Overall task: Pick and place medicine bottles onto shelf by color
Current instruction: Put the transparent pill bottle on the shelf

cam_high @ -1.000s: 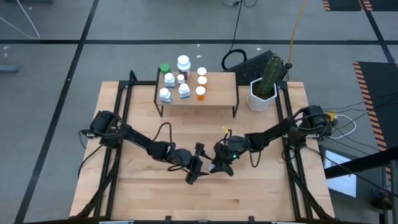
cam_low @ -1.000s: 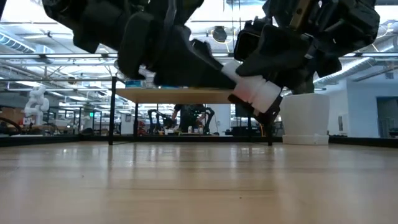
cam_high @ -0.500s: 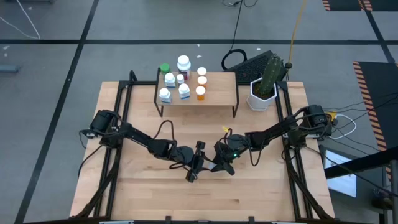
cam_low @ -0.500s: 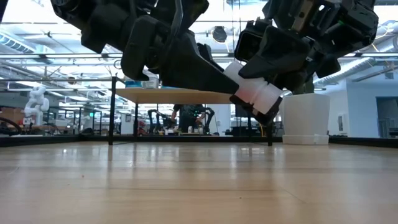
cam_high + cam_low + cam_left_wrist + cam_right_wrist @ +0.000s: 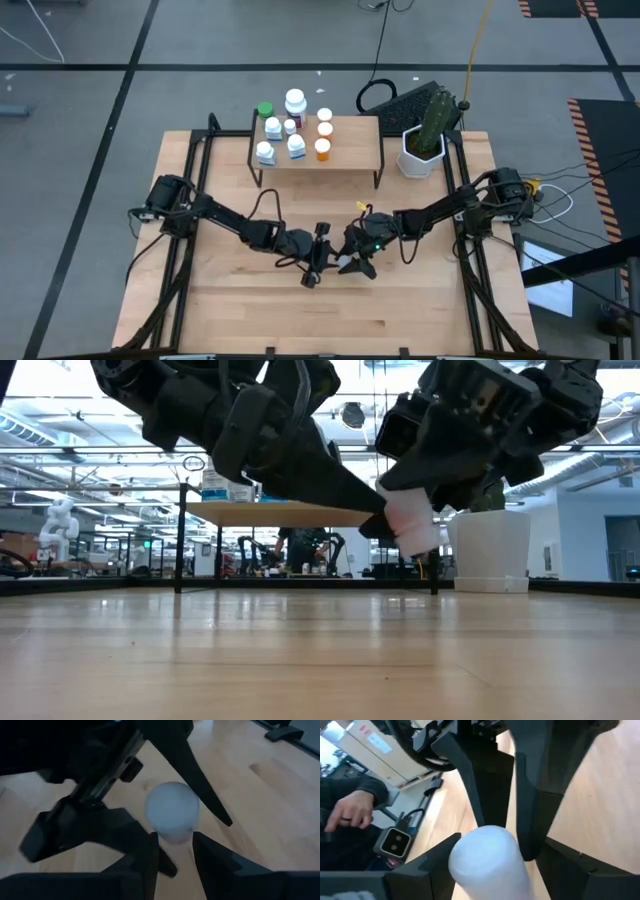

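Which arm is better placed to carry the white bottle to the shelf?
Probably the left: the left tool grips the white bottle; the right tool is only open around its end.

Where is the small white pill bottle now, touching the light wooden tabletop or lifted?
Apart. In the low view the white pill bottle, held by the left gripper beside the right gripper, hangs with background visible under it, above the tabletop.

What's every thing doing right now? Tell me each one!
white bottle: off the table, tilted, in the left gripper.
right gripper: open around the white bottle.
left gripper: at the bottle's other end.
shelf: standing, bottles upright on it.
cactus pot: upright.
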Robot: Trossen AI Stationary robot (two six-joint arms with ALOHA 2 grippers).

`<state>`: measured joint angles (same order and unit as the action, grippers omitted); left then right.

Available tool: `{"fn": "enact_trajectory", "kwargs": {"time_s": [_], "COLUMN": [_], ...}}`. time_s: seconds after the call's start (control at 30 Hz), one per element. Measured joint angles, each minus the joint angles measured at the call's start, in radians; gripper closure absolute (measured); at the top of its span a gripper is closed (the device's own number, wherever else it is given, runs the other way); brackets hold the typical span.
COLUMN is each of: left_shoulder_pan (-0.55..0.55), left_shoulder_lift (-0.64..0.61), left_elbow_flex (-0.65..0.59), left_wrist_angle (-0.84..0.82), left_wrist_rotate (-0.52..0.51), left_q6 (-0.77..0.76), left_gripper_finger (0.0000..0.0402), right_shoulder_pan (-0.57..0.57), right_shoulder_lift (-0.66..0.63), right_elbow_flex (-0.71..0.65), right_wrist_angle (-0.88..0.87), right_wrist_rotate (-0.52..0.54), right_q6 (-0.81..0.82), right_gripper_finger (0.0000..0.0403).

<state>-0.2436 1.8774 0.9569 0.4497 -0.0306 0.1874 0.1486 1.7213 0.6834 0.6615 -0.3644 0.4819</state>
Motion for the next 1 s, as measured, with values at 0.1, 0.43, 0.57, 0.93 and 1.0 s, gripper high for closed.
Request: {"fn": "enact_trajectory", "kwargs": {"time_s": [0.1, 0.43, 0.57, 0.93, 1.0], "left_shoulder_pan": [0.003, 0.004, -0.009, -0.117, -0.13], "left_shoulder_lift": [0.0, 0.0, -0.004, -0.17, -0.18], "left_elbow_flex": [0.0, 0.0, 0.002, 0.001, 0.002], "left_wrist_angle": [0.008, -0.015, -0.063, -0.377, -0.355], "left_wrist_rotate": [0.001, -0.066, -0.178, -0.748, -0.747], "left_q6": [0.0, -0.017, 0.002, 0.129, 0.132], "left_gripper_finger": [0.0281, 0.028, 0.0278, 0.0241, 0.0235], "right_shoulder_pan": [0.002, -0.002, -0.003, -0.048, -0.059], "right_shoulder_lift": [0.0, 0.001, 0.003, 0.001, 0.0], "right_elbow_flex": [0.0, 0.0, -0.003, -0.141, -0.185], "right_wrist_angle": [-0.031, -0.053, 0.011, 0.385, 0.528], "right_wrist_rotate": [0.0, 0.003, 0.01, 0.194, 0.238], "right_q6": [0.0, -0.033, 0.027, 0.29, 0.37], "right_gripper_finger": [0.0204, 0.0279, 0.0273, 0.027, 0.0269]}}
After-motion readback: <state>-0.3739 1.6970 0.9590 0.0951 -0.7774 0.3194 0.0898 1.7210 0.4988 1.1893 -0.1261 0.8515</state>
